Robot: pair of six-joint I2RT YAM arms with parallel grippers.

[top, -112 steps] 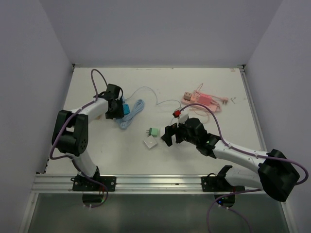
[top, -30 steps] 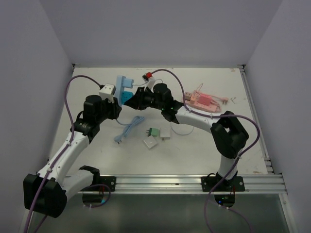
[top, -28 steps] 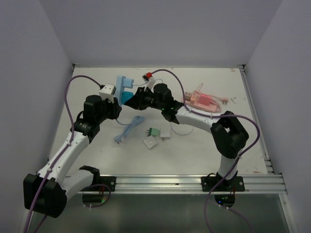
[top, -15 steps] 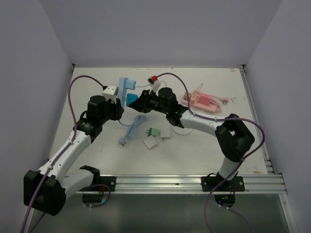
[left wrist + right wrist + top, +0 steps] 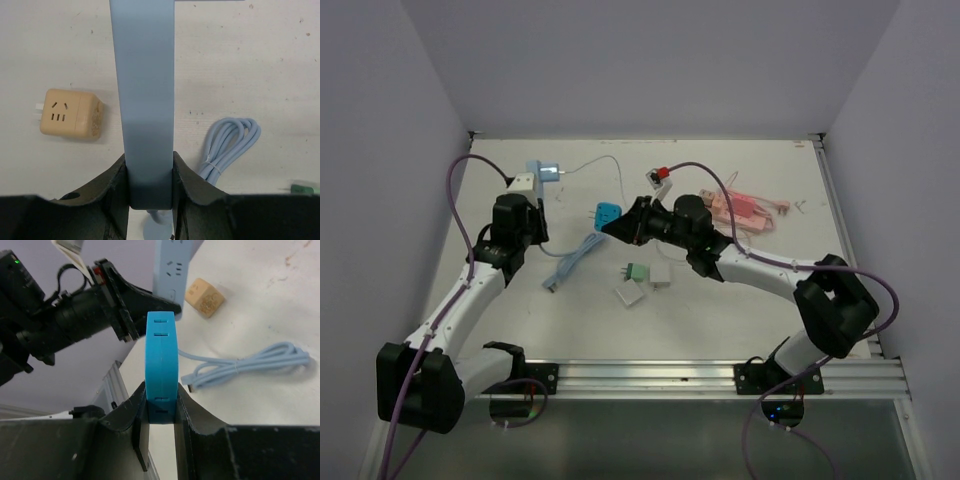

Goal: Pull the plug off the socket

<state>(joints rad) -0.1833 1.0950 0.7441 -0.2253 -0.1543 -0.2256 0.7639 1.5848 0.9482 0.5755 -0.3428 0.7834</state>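
The left gripper (image 5: 148, 170) was clamped on the pale blue power strip (image 5: 144, 90), lifted above the table (image 5: 570, 325). The right gripper (image 5: 161, 402) pinched the bright blue plug (image 5: 161, 355) tightly (fully out of the strip, well apart from it). A tan adapter cube (image 5: 70, 114) and a coiled cable (image 5: 231, 142) lay below.

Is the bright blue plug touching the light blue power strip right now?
Apart. The top view shows bare table between the bright blue plug, held by the right gripper, and the light blue power strip in the left gripper.
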